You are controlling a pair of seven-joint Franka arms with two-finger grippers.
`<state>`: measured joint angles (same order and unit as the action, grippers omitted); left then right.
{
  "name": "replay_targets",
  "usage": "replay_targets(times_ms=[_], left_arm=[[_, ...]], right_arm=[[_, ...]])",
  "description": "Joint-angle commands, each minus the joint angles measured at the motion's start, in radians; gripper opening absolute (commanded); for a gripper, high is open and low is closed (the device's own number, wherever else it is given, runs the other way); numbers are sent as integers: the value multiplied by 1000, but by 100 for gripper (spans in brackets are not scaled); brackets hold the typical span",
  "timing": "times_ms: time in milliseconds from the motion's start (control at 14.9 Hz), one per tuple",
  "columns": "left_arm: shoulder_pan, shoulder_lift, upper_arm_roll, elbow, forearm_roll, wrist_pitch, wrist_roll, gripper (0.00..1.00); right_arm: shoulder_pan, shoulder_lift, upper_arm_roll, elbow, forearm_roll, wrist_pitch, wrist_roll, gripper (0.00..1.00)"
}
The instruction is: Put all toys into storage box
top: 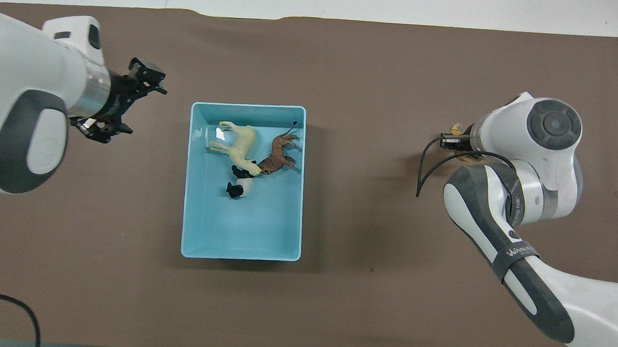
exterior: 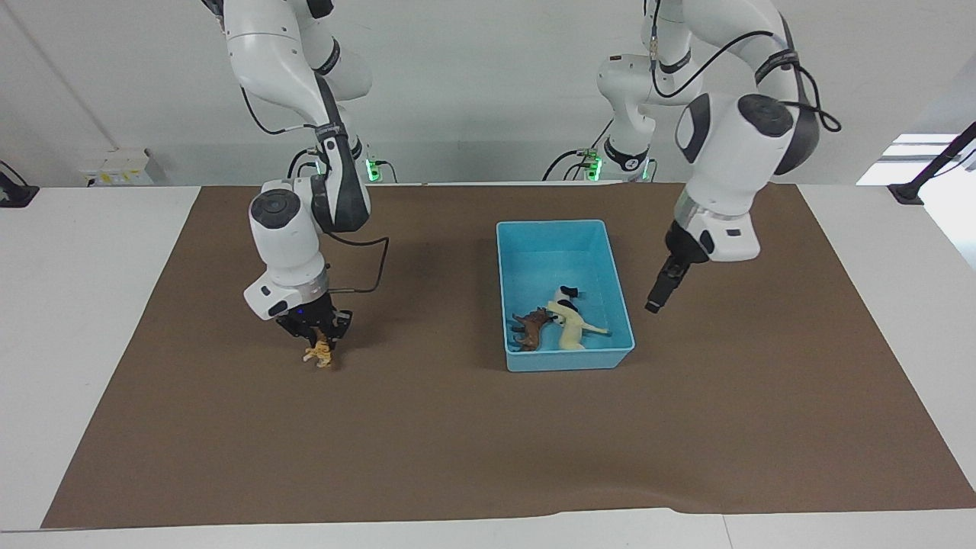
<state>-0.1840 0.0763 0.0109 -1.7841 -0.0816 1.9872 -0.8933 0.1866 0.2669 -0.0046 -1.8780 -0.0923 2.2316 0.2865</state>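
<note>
Box (exterior: pixel 552 229) (light blue) sits mid-desk (exterior: pixel 457 442) holding horse (top: pixel 241 143), lion (top: pixel 277 154) and panda (top: pixel 239 186), all touching. Left hand (top: pixel 131 98) hangs spread wide and empty over the mat beside the box. Right hand (exterior: pixel 319 337) is clamped on the tiger (exterior: pixel 320 353), at the right arm's end.

A robotics lab: 2 white arms (exterior: pixel 290 229) at a brown-matted table (exterior: pixel 99 320), bare white walls.
</note>
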Motion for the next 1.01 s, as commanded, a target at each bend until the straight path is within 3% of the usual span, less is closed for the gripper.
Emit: replay_targets(times_ms=[0,67,268,469,603,737,804,871,938], left_arm=[[81,-55,-6,-9,13,-103,243,100],[109,-59,-6,9,13,-146,352,100],[142,-41,-8,106,29,-282,629,100],[133,-62,-14,147,66,-389,649,100],[126,-113,-14,117,66,-410,652,100],[127,-110,-16,117,66,-389,663,100],[129,-109,-17,118,66,-390,698,100],[136,-102,-17,127,62,-404,746,100],[135,-90,-17,138,60,-410,755,100]], right_arm=[[115,98,11,361,22,-287,156,0],[175,127,11,446,28,-331,207,0],[328,196,9,560,97,-307,408,0],[499,369,0,762,94,-305,586,0],[557,402,2,771,63,-288,614,0],[597,411,5,691,40,-166,628,0],[600,401,3,621,37,-117,644,23],[600,385,2,573,34,-93,658,92],[599,377,2,576,40,-111,661,100]])
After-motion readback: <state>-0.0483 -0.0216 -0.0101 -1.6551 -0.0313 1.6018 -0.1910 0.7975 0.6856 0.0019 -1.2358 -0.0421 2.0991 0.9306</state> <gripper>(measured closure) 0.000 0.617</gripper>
